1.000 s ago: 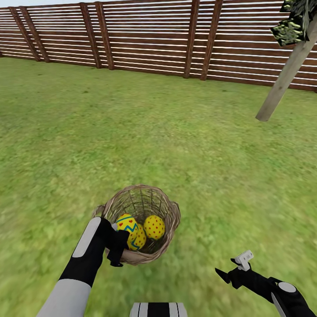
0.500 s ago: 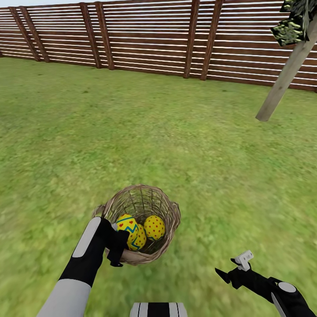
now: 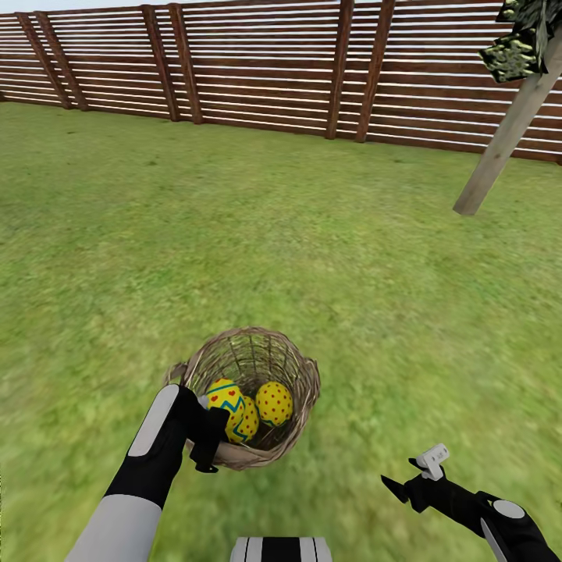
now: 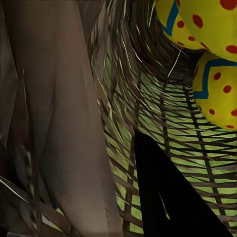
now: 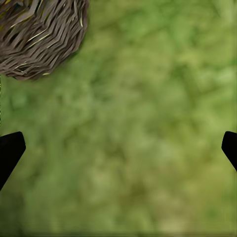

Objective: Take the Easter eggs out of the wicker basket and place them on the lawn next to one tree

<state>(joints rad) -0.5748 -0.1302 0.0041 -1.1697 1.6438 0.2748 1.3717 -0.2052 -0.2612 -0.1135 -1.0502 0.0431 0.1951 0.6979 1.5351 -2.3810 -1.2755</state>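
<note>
Evidently left hand [image 3: 209, 437] pinching wicker basket [image 3: 300, 406] rim beside Easter eggs [image 3: 273, 403]; right hand [image 3: 406, 484] spread, empty.

Easter eggs [image 3: 248, 405]: we see the right-hand one just as low and as near its neighbours in the wicker basket [image 3: 300, 367] as a second ago.
</note>
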